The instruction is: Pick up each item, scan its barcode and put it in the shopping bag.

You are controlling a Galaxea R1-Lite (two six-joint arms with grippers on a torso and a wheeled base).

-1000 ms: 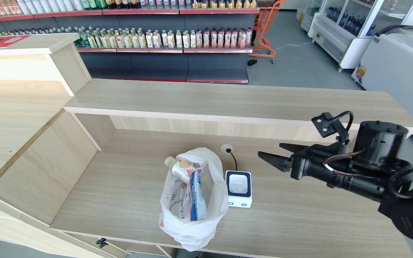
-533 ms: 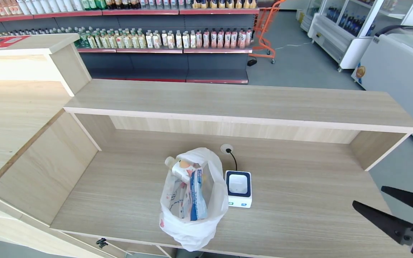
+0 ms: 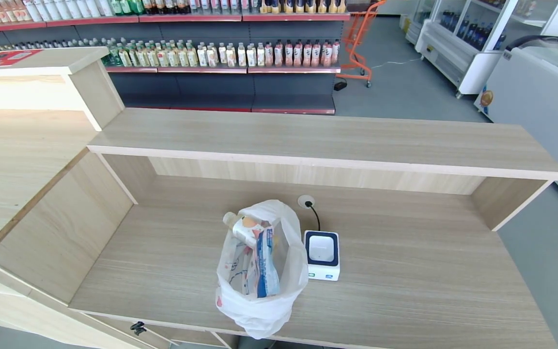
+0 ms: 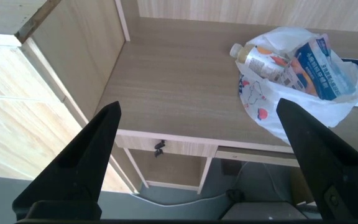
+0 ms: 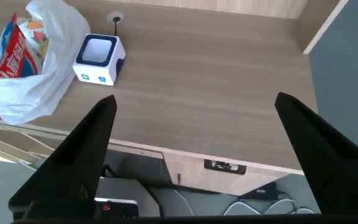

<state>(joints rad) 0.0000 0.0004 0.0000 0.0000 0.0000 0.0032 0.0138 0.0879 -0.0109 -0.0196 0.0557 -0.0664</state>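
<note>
A white plastic shopping bag [image 3: 259,271] stands on the wooden counter [image 3: 405,271], holding a bottle [image 3: 240,227] and a blue-and-white packet [image 3: 265,264]. Right beside it sits the small white barcode scanner [image 3: 322,254] with a dark top and a black cable. The left wrist view looks down on the bag [image 4: 300,74] from the counter's near left; my left gripper [image 4: 197,155] is open with nothing between its fingers. My right gripper [image 5: 197,162] is open and empty too, held back over the counter's front edge, with the bag [image 5: 27,62] and scanner [image 5: 98,59] beyond it.
A raised shelf [image 3: 327,138] runs along the back of the counter, with side walls left and right. Store shelves of bottles [image 3: 221,51], an orange trolley [image 3: 361,39] and freezers [image 3: 535,82] stand beyond. A drawer handle [image 5: 219,165] is below the counter edge.
My right arm has drawn back from over the counter's right side, down and to the right, and left the head view. Bag and scanner have not moved.
</note>
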